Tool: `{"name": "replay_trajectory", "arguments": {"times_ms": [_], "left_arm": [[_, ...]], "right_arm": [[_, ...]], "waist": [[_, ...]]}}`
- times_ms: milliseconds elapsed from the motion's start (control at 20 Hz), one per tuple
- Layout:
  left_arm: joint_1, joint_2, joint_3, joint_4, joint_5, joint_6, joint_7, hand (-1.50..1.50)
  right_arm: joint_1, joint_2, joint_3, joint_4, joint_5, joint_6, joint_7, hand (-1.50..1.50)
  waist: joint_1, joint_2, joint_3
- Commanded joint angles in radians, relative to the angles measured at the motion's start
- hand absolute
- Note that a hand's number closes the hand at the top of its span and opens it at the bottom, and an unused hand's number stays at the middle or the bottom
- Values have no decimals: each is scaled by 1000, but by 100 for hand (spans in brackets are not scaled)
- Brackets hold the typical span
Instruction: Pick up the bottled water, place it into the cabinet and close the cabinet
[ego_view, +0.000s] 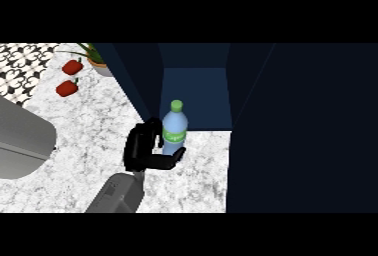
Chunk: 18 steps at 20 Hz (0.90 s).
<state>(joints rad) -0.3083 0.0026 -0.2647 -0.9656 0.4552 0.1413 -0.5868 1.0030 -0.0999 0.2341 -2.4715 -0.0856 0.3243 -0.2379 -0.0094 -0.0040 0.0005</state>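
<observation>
Ideally the black left hand (148, 147) — fingers curled round the green-capped clear water bottle (174, 127) — carries it upright, level, into the dark blue cabinet (193, 95).

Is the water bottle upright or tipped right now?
Upright: the water bottle shows its green cap above its label, held by the left hand, whose fingers curl round it, before the open cabinet.

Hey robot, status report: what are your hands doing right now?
Left robot hand curled round the water bottle, upright, at the open cabinet. Right robot hand out of view. Cabinet door open beside the bottle; nothing blocking the opening.
</observation>
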Motion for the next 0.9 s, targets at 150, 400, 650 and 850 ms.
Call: {"name": "replay_trajectory", "arguments": {"times_ms": [150, 400, 650, 850], "left_arm": [[-133, -3, -119, -80, 3, 216, 124, 150], [-308, -3, -162, 9, 46, 351, 187, 150], [-489, -3, -151, 184, 76, 423, 228, 150], [-581, -3, -72, 326, 89, 387, 202, 150]], "right_arm": [[4, -27, -56, -117, -119, -2, 90, -150], [-66, -21, -137, 30, -124, 24, -5, -150], [-53, -31, -139, -22, -162, 46, 16, -150], [-28, -10, -152, -16, -147, 50, -17, -150]], "waist": [[-4, 3, 0], [-15, 5, 0], [-35, 10, 0], [-39, 12, -1]]}}
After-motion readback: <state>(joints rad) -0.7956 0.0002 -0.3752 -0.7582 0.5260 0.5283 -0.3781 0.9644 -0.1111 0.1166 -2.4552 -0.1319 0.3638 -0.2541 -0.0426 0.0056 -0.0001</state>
